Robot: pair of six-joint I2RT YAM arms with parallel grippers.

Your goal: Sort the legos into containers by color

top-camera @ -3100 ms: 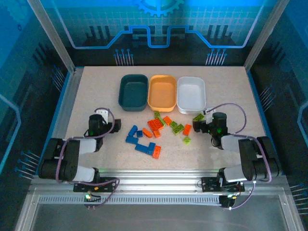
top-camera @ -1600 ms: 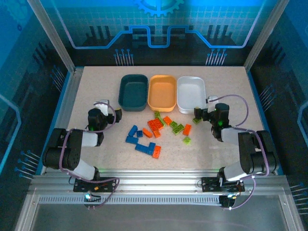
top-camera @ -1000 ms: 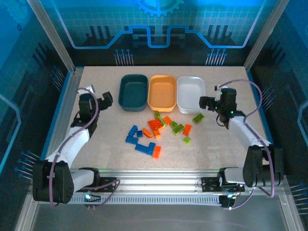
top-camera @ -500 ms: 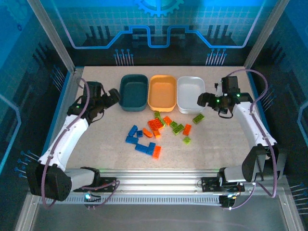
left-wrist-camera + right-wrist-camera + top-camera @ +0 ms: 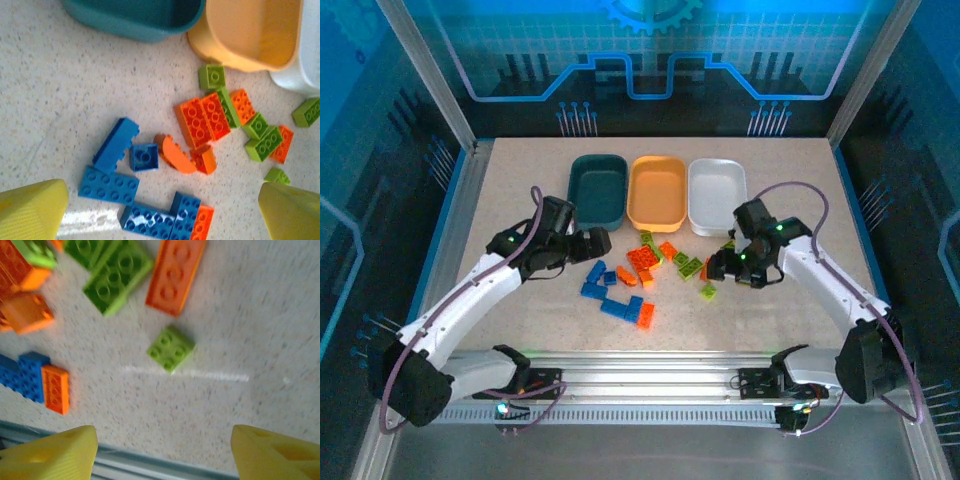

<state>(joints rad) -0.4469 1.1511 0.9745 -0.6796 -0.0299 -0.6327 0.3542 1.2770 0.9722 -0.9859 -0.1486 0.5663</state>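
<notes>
The legos lie in a loose pile in the middle of the table: blue bricks [image 5: 610, 295], orange bricks [image 5: 642, 262] and lime green ones [image 5: 688, 265]. The containers stand in a row behind them: teal tub [image 5: 597, 190], orange tub [image 5: 657, 192], white tub [image 5: 717, 197]. My left gripper [image 5: 598, 243] hovers open above the blue bricks [image 5: 107, 185], nothing between its fingers [image 5: 30, 210]. My right gripper [image 5: 713, 270] hangs open over the pile's right side, with a small green brick [image 5: 171, 348] ahead of its fingertips [image 5: 277, 452].
An orange brick [image 5: 176, 272] and a green pair [image 5: 117, 277] lie beyond the small green one. The table's near edge and its metal rail [image 5: 150, 465] run across a stretch of bare tabletop from the right gripper. Bare tabletop [image 5: 520, 180] lies to the pile's left and right.
Both arms have swung in from the table's sides to the pile: the left from beside the teal tub, the right from beside the white tub. The right jaws have narrowed somewhat.
</notes>
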